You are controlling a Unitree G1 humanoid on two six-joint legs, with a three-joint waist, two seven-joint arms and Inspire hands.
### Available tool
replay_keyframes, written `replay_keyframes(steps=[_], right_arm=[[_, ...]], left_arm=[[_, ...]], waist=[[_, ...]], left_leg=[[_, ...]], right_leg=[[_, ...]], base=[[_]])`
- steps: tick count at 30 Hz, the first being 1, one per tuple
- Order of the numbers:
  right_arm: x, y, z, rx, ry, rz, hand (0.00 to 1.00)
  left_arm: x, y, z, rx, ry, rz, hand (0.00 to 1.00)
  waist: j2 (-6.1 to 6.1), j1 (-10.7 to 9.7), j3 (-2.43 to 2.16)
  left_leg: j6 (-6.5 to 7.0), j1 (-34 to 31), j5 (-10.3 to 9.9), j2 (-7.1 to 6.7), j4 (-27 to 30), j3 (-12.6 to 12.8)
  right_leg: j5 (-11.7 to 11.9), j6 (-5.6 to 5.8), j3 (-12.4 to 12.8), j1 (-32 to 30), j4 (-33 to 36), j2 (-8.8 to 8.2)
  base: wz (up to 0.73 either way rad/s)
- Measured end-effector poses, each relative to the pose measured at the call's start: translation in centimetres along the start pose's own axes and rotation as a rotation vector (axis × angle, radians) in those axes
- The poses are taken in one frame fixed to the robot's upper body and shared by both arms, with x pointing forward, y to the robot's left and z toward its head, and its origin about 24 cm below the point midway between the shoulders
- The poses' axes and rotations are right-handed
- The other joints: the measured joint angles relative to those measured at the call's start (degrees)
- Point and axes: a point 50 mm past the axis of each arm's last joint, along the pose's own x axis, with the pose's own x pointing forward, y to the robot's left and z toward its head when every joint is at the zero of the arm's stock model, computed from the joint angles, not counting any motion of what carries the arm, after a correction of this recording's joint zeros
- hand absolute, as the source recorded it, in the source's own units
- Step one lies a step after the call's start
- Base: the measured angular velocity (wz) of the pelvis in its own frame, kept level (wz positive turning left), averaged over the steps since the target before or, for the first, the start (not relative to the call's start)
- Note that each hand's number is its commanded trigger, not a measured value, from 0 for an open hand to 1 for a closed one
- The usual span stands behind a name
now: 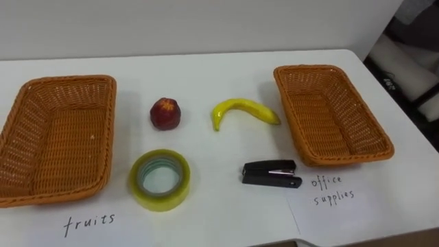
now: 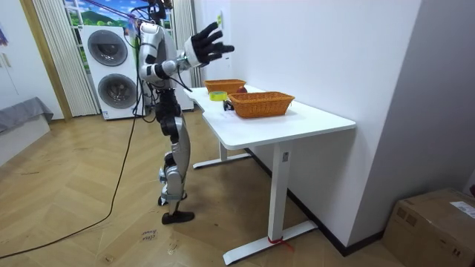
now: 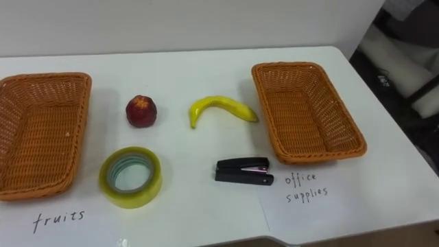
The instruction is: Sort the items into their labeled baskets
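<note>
Taking the banana (image 1: pixel 243 110) at mid-curve, go gentle: light, bruisable; your right hand (image 2: pixel 206 46) is spread wide, empty.

Red fruit (image 1: pixel 165 113), yellow banana (image 1: pixel 243 111), tape roll (image 1: pixel 160 180) and black stapler (image 1: pixel 271 173) between left basket (image 1: pixel 58 137) and right basket (image 1: pixel 328 116).

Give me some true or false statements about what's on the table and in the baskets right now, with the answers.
1. The left basket and the right basket are both empty. True.
2. The banana lies inside the right basket. False: it lies on the table, just beside that basket.
3. The tape roll sits nearer the left basket than the stapler does. True.
4. The red fruit rests on the tape roll. False: it sits on the table behind the roll, apart from it.
</note>
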Motion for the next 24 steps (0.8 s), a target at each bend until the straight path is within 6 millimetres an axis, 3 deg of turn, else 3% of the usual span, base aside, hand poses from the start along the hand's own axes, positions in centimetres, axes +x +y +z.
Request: replay_keyframes(steps=[5,13,17,24], right_arm=[[-0.4,2.3,1.3,0.044,-0.064,0.067,0.00],[-0.8,4.0,2.9,0.017,-0.175,0.144,0.00],[-0.9,4.7,3.7,-0.011,-0.241,0.177,0.00],[-2.0,6.5,3.1,-0.022,-0.219,0.340,0.00]], left_arm=[[0.0,-0.1,0.0,0.019,0.000,-0.003,0.00],[0.0,-0.7,-0.5,0.075,0.012,-0.029,0.00],[0.0,-1.0,-0.4,0.112,0.011,-0.056,0.00],[0.0,-1.2,-0.4,0.134,0.008,-0.067,0.00]], waist=[[-0.09,0.33,-0.44],[-0.40,1.23,0.05],[0.05,2.19,-0.04],[0.44,3.83,-0.15]], left_leg=[[0.01,-0.08,0.01,0.03,0.38,0.02],[-0.01,-0.28,0.00,0.09,0.76,-0.04],[-0.01,-0.21,0.00,0.10,0.83,-0.20],[0.00,-0.27,0.00,0.21,0.92,-0.69]], right_leg=[[0.03,0.00,0.06,0.08,0.06,-0.05],[0.20,-0.08,-0.09,0.14,-0.06,-0.07],[0.27,-0.11,-0.12,0.19,0.08,-0.04],[0.34,-0.12,-0.22,0.40,0.06,-0.04]], base=[[0.00],[0.00],[0.00],[0.02]])
